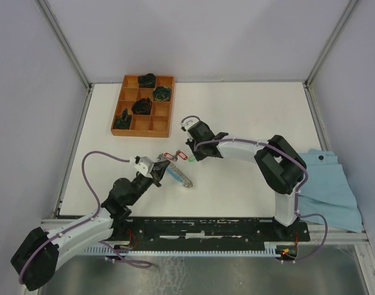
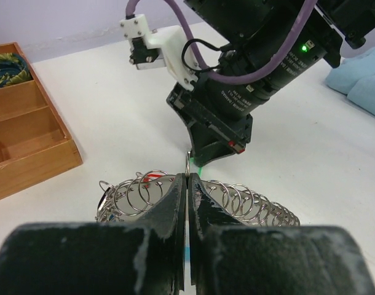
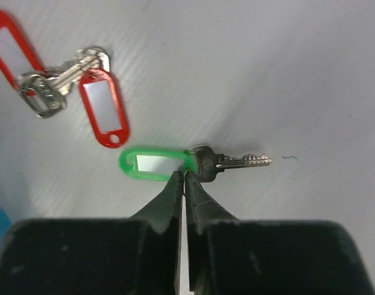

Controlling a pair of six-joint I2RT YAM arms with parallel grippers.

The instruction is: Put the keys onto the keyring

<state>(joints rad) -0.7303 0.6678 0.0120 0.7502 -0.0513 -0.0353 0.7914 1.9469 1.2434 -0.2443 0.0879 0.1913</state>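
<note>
Okay, left gripper (image 2: 186,179) first: its fingers are pressed together with only a hairline gap. They pinch the keyring (image 2: 249,203) by its silver coil, and one thin loop pokes up just above the tips. On the left wrist view I see the coil fanning out to both sides of the fingers, held up off the table (image 1: 255,117). A sliver of light blue shows low in the slit between them. From the top view the keyring runs from that gripper down and to the right, with the blue sleeve in its middle stretch.

Now the right gripper (image 3: 185,176): jaws closed tight as well, tips planted right where the green tag (image 3: 152,164) meets its key (image 3: 230,162). Whether they've actually caught the little ring there, I can't tell. Tag and key lie flat on the table, blade pointing right in the wrist view. Up and left of them sit two red tags (image 3: 102,106) with their keys (image 3: 52,89) bunched together, apart from the green one.

Both grippers are nearly nose to nose across the keyring. Tray (image 2: 34,163) sits at the table's far left, cloth (image 1: 326,184) at its right edge.
</note>
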